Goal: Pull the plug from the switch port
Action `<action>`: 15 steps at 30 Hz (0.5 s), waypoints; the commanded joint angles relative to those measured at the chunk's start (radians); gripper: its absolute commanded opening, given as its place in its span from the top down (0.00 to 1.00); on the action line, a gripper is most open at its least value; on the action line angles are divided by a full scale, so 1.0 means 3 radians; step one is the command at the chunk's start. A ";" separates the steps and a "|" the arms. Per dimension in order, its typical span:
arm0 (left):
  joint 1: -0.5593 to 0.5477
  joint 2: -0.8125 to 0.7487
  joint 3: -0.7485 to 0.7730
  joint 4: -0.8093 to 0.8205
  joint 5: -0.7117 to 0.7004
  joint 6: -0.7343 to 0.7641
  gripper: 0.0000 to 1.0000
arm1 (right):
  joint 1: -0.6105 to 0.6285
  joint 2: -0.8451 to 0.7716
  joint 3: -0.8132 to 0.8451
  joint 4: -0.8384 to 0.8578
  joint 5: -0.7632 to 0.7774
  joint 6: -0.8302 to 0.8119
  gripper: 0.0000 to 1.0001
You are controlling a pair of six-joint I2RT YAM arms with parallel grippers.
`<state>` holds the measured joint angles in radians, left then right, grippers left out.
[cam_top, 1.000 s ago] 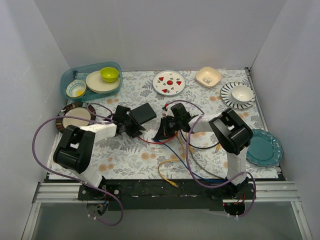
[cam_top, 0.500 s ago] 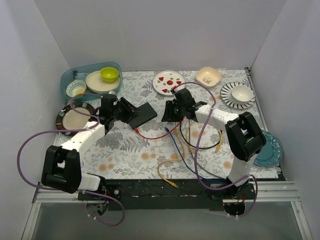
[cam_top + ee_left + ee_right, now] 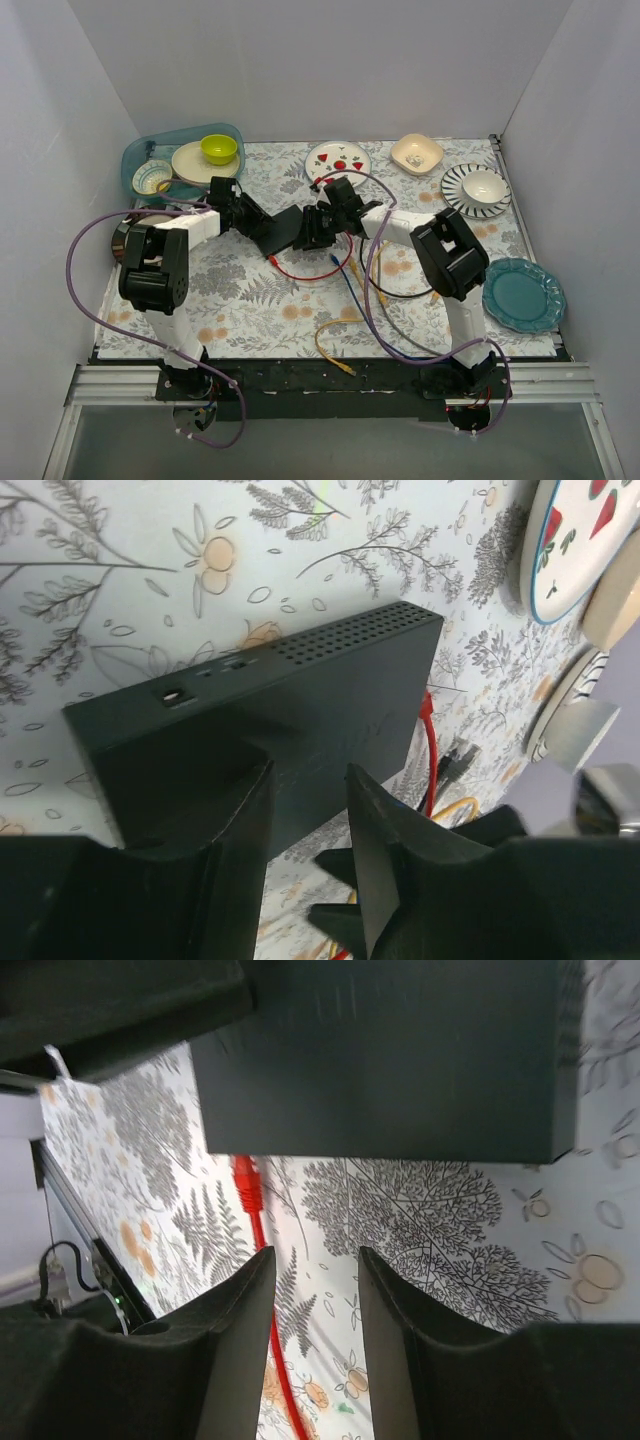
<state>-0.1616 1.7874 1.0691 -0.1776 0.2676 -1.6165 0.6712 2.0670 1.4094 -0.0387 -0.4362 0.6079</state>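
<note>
Switch [image 3: 300, 710] at part-spread left pincer [image 3: 305, 770], red plug [image 3: 246, 1185] at its edge beyond spread right pincer [image 3: 315, 1255]

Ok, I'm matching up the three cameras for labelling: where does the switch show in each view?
Top external: the switch lies just left of the picture's centre.
Left wrist: it fills the middle of the picture.
Right wrist: it runs across the top of the picture.
Shared landmark: the red cable, next to the switch in all three.
</note>
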 commanded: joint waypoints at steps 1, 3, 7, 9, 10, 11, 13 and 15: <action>-0.0003 0.0121 0.0113 -0.0058 0.0192 0.0152 0.65 | 0.0069 0.0069 -0.0029 0.0277 -0.0335 0.0101 0.54; 0.0002 0.0157 0.0092 -0.0057 0.0187 0.0168 0.65 | 0.0079 0.0105 -0.0040 0.0410 -0.0417 0.0192 0.53; 0.0032 0.0224 0.0072 -0.0118 0.0126 0.0203 0.65 | 0.0130 0.0222 -0.0009 0.0564 -0.0504 0.0315 0.52; 0.0068 0.0239 0.0072 -0.0139 0.0095 0.0188 0.66 | 0.0176 0.0289 0.0072 0.0574 -0.0520 0.0351 0.51; 0.0083 0.0234 0.0062 -0.0144 0.0080 0.0178 0.66 | 0.0191 0.0365 0.0108 0.0589 -0.0540 0.0412 0.51; 0.0104 0.0229 0.0052 -0.0144 0.0069 0.0168 0.66 | 0.0217 0.0406 0.0139 0.0604 -0.0555 0.0443 0.51; 0.0170 0.0209 0.0041 -0.0139 0.0059 0.0153 0.66 | 0.0248 0.0503 0.0216 0.0610 -0.0571 0.0494 0.51; 0.0267 0.0153 0.0011 -0.0104 0.0084 0.0122 0.66 | 0.0273 0.0560 0.0277 0.0625 -0.0591 0.0566 0.52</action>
<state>-0.1345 1.8328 1.0859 -0.1738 0.3317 -1.5909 0.7288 2.1929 1.4353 0.1032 -0.5724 0.7265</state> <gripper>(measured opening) 0.344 0.483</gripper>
